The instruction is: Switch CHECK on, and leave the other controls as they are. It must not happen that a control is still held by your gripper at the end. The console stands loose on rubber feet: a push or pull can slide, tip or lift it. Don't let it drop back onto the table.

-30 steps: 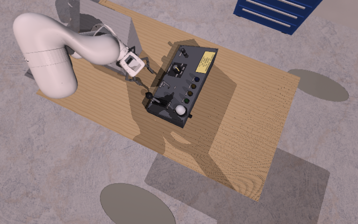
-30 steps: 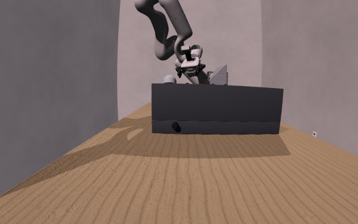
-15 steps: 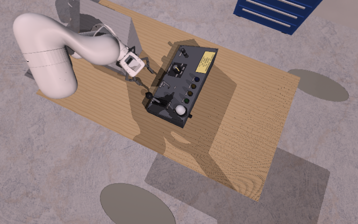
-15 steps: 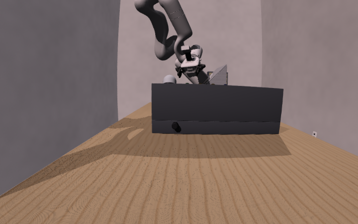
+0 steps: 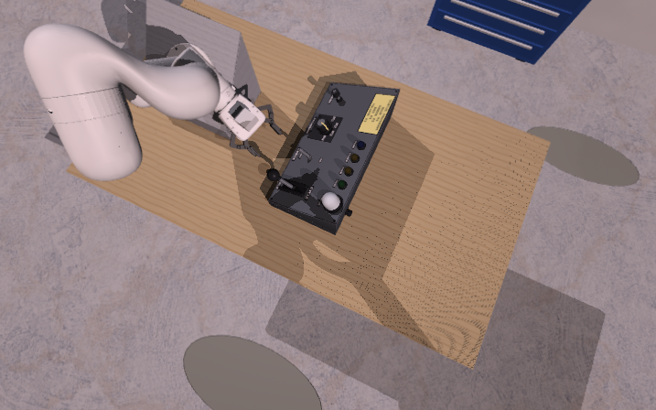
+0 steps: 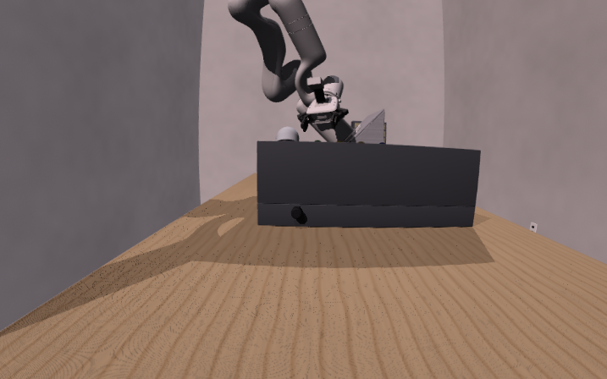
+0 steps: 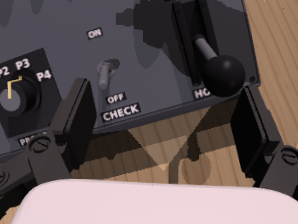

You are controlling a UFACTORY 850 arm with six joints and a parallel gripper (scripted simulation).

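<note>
The dark console (image 5: 332,155) stands on the wooden table. In the wrist view the CHECK toggle (image 7: 107,75) is a small grey lever between the ON and OFF marks, leaning toward OFF. Right of it is the CYCLE lever with a black ball knob (image 7: 222,74). Left of it is the rotary selector (image 7: 19,92) with a yellow pointer. My gripper (image 7: 164,100) is open and empty, hovering just off the console's near edge, with the fingers either side of the CHECK label. It also shows in the overhead view (image 5: 272,145).
On the console are a white ball knob (image 5: 330,201), a column of indicator lamps (image 5: 351,164), a yellow label (image 5: 376,113) and a small toggle (image 5: 335,94). A grey wedge block (image 5: 202,46) stands behind the arm. A blue drawer cabinet (image 5: 503,23) stands off the table.
</note>
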